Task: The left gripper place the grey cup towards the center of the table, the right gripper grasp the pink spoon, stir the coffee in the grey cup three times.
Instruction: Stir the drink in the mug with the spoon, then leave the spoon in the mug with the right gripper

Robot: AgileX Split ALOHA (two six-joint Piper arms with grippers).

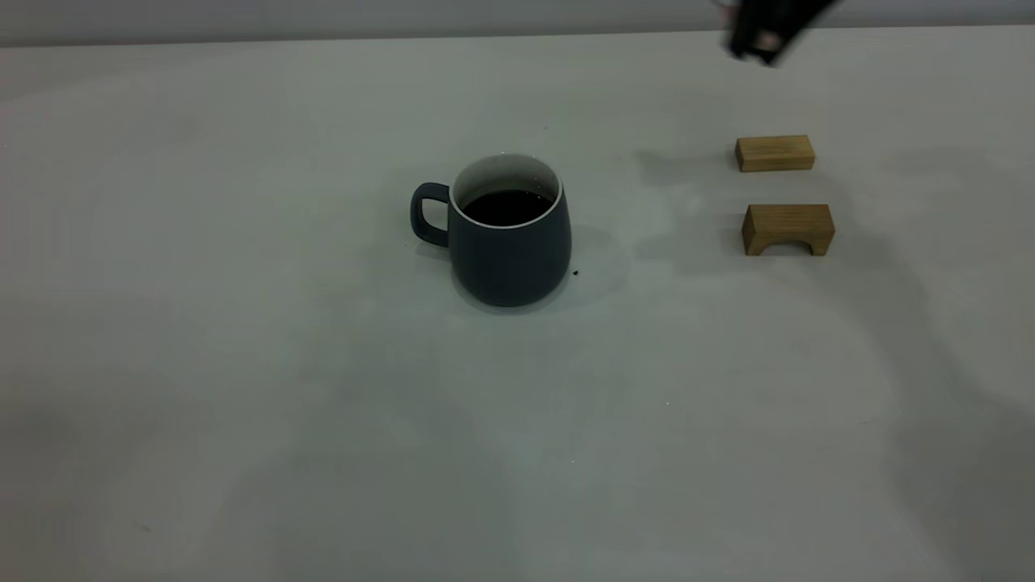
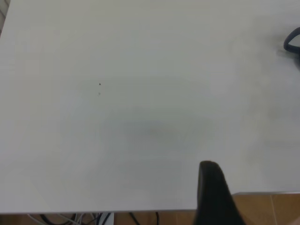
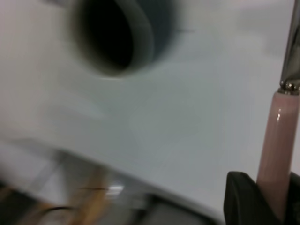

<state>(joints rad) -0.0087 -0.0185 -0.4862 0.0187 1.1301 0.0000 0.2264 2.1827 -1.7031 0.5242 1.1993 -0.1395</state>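
Pink spoon (image 3: 277, 140) clamped by its handle btwn the right gripper's (image 3: 262, 199) fingers; metal neck sticks out past the tips, bowl out of frame. In the exterior view right gripper (image 1: 764, 32) is up at the far right edge of the table (image 1: 242, 404), raised, well apart from the grey cup (image 1: 505, 242). Cup upright near table centre, handle toward the left side, coffee (image 1: 505, 208) inside. Two small wooden blocks on the right: flat block (image 1: 775, 153) farther back, arched block (image 1: 787, 229) nearer, both apart from the cup, under the gripper's side. Left gripper (image 2: 213, 194): only one finger visible over the table edge, holds nothing; how far the jaws are open, can't tell.
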